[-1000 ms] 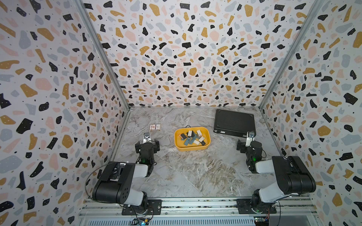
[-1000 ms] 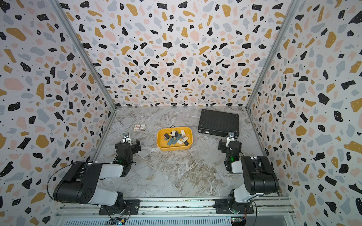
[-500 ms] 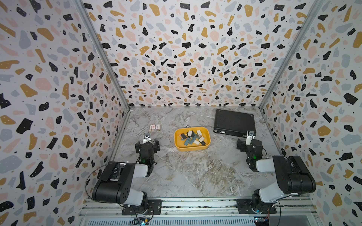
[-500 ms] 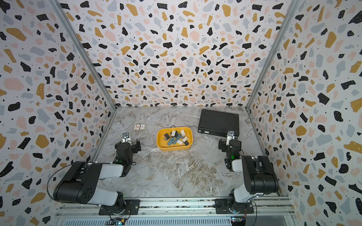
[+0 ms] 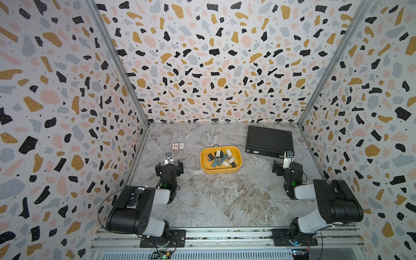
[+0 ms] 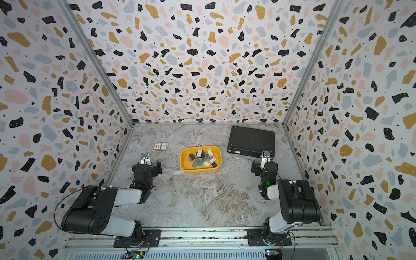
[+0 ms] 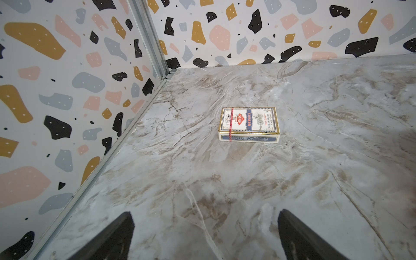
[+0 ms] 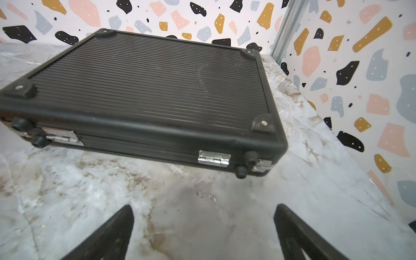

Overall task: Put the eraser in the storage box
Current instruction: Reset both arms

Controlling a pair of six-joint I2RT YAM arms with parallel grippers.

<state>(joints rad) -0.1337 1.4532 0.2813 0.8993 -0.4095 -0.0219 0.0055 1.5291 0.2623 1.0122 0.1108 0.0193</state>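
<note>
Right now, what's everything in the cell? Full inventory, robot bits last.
storage box: 1, yellow, mid-table, far half
erasers: roughly a dozen, cream, black and grey-blue, all inside the storage box
card pack: 1, white and blue print, flat on the table near the left wall
black case: 1, black ribbed, shut, flat at the far right
table: 1, grey-brown marble
walls: 3, terrazzo pattern, left, back, right
left end effector: 1, black, open, empty, facing the card pack
right end effector: 1, black, open, empty, facing the black case
</note>
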